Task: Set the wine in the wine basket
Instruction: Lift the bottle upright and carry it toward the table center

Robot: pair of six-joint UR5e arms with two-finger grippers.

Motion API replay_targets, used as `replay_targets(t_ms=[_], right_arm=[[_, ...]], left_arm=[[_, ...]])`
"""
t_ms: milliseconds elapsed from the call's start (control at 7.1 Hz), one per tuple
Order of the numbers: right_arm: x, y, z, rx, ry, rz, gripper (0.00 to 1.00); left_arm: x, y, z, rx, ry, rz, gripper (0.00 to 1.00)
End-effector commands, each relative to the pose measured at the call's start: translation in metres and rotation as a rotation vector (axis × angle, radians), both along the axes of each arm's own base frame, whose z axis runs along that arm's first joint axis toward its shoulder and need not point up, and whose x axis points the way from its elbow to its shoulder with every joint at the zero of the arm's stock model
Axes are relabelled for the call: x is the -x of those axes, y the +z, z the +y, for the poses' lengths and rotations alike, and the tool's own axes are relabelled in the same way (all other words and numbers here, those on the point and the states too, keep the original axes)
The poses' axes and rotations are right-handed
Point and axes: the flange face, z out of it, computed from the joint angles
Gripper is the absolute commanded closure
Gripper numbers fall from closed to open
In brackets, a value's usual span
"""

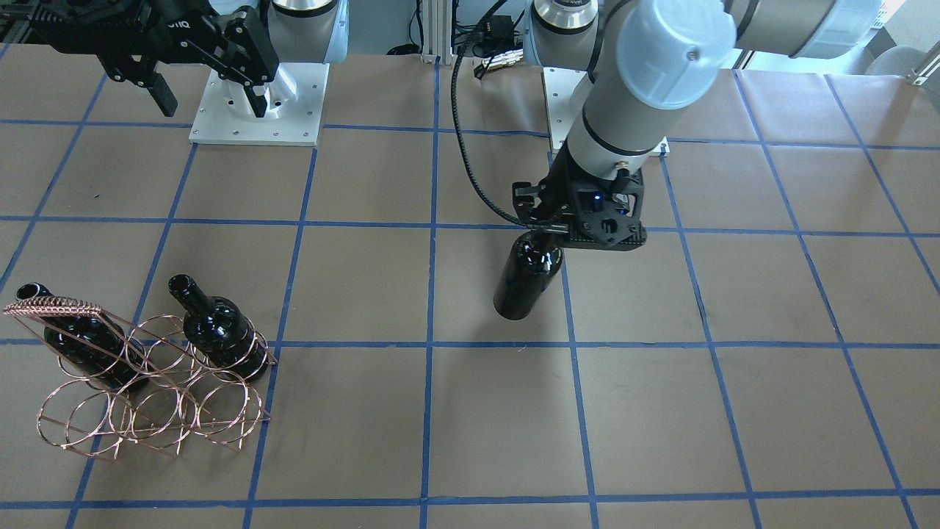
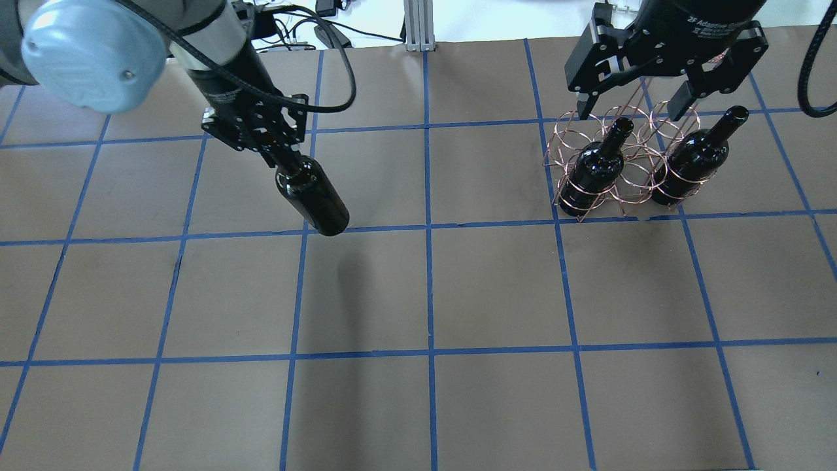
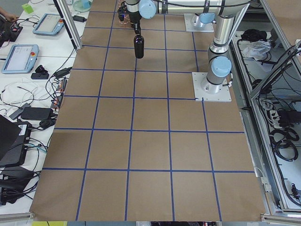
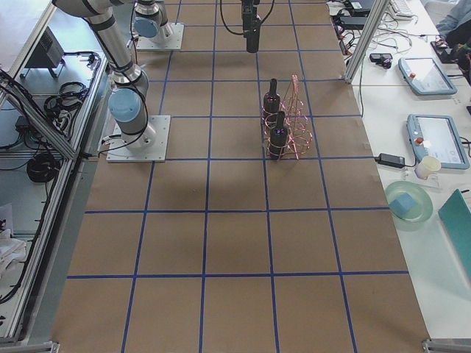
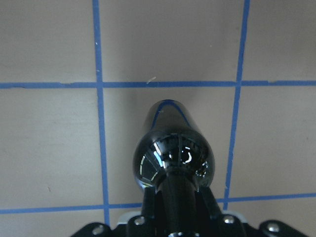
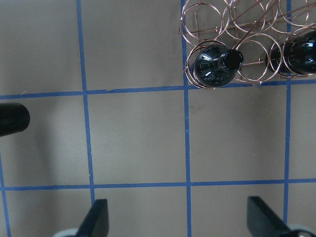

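My left gripper (image 2: 281, 152) is shut on the neck of a glossy black wine bottle (image 2: 314, 199). It holds the bottle off the table, tilted, left of centre. The left wrist view looks down along the bottle (image 5: 173, 148); it also shows in the front view (image 1: 527, 275) under that gripper (image 1: 549, 229). The copper wire wine basket (image 2: 624, 171) stands at the far right with two look-alike bottles (image 2: 595, 167) (image 2: 696, 154) in its rings. My right gripper (image 2: 631, 104) is open and empty, above and just behind the basket. In its wrist view the basket (image 6: 237, 29) lies ahead of its fingers (image 6: 98, 219).
Brown paper with a blue tape grid (image 2: 428, 229) covers the table. White arm base plates (image 1: 257, 103) sit at the robot's edge. In the right side view, tablets and a cup (image 4: 425, 168) lie on a side bench beyond the table's edge.
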Motion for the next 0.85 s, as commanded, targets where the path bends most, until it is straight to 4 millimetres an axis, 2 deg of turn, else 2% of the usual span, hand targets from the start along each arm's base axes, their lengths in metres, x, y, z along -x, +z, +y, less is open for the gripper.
replay_targets(t_ms=[0,141,282,704], right_arm=[[0.0,0.0,0.0,0.0,-0.001,0.003,0.01],[0.0,0.0,0.0,0.0,-0.001,0.004,0.01],[0.0,0.0,0.0,0.0,0.001,0.004,0.01],[0.0,0.0,0.0,0.0,0.001,0.001,0.01]], left_arm=[[0.062,-0.02,0.042,-0.027,-0.023,-0.017,1.0],[0.08,-0.033,0.055,0.005,-0.043,-0.008,1.0],[0.088,-0.048,0.065,-0.001,-0.051,-0.013,1.0],[0.086,-0.036,0.076,0.006,-0.067,-0.011,1.0]])
